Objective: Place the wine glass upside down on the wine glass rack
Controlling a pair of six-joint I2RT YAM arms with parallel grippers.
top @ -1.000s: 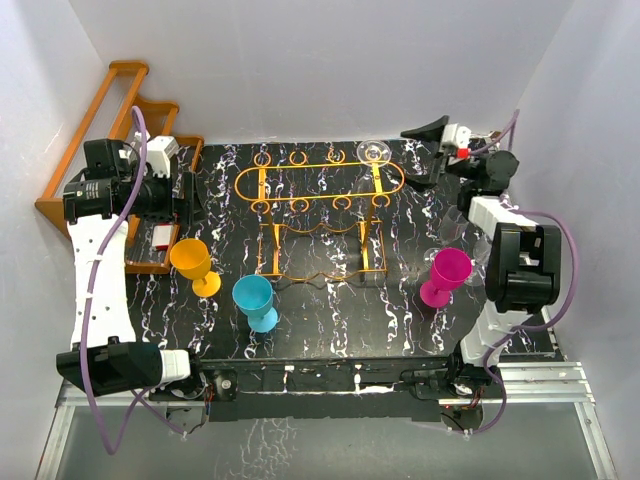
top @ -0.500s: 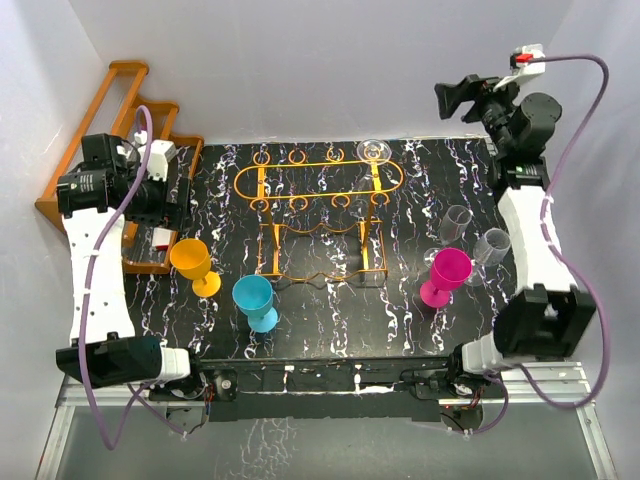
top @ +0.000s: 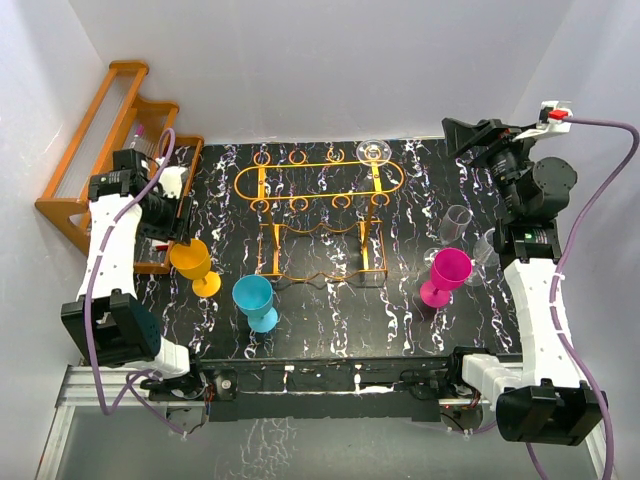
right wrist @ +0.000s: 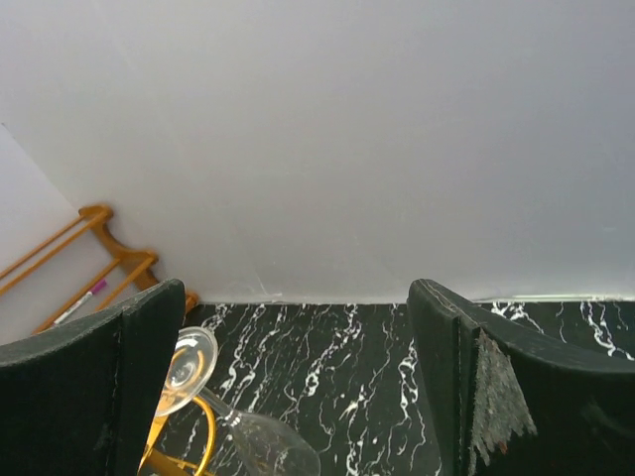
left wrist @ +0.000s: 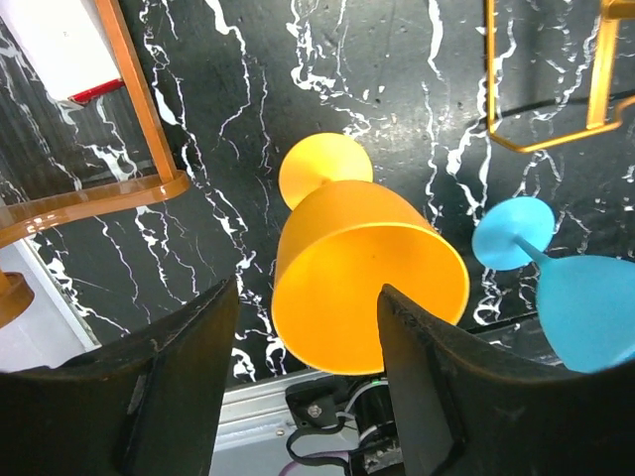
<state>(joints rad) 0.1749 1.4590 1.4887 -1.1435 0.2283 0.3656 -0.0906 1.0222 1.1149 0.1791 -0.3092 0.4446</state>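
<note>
1. The wine glass rack [top: 320,164] stands on the far middle of the black marbled table [top: 330,320].
2. One clear wine glass [top: 373,152] already hangs upside down at the rack's far right end, foot up on the top rail and bowl below.
3. Two more clear glasses [top: 456,221] stand upright on the table to the right of the rack, close together and just behind a magenta goblet [top: 445,275].
4. The right gripper [right wrist: 298,293] is raised at the far right corner, away from every glass. Its jaws are spread wide with nothing between them.
5. The left gripper [left wrist: 308,293] hangs over a yellow goblet [top: 193,262] near the stepped wooden shelf [top: 95,150]. Its jaws are open on either side of the bowl's left wall, and I cannot tell whether they touch it.
6. A blue goblet [top: 255,300] stands just beside the yellow one, nearer the front edge.
</note>
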